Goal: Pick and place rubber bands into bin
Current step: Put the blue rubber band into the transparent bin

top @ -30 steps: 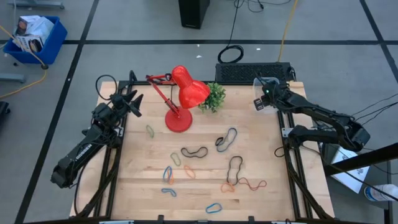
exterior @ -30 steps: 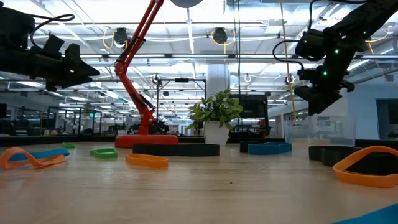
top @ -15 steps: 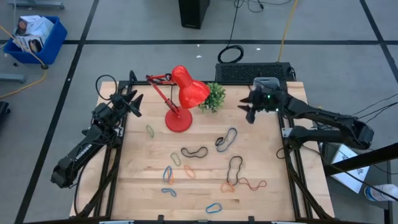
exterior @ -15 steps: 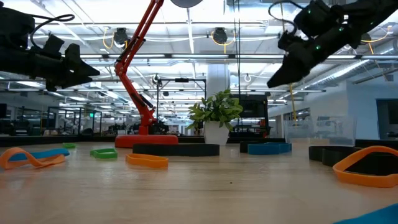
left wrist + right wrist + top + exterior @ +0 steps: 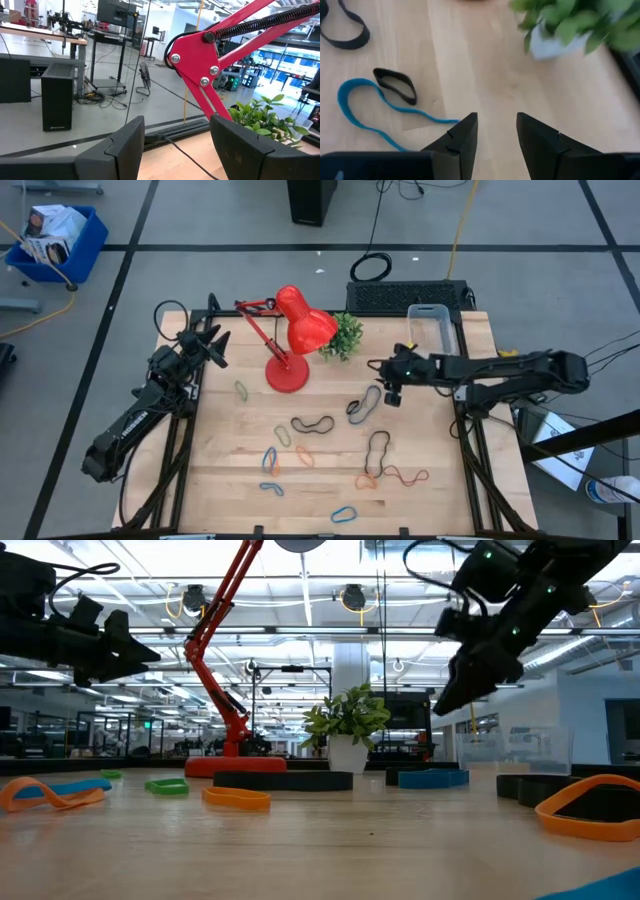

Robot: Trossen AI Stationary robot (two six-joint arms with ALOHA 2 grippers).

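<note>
No writing is readable anywhere. The right gripper (image 5: 388, 383) hangs over the desk (image 5: 420, 430), jaws parted and empty (the blue rubber band (image 5: 367, 112) lies just ahead).

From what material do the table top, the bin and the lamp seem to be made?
Table: pale wood, matte, with visible plank lines and grain.
Bin: probably plastic, clear and whitish; the surface below shows through.
Lamp: glossy red, likely painted metal, though this is not certain; a coil spring shows on its arm.

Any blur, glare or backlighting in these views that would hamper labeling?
Right wrist view: the plant is smeared and soft, the blue rubber band sharper. Low view: bright ceiling lights leave the right tool a dark silhouette. High view: evenly lit, bands crisp.
</note>
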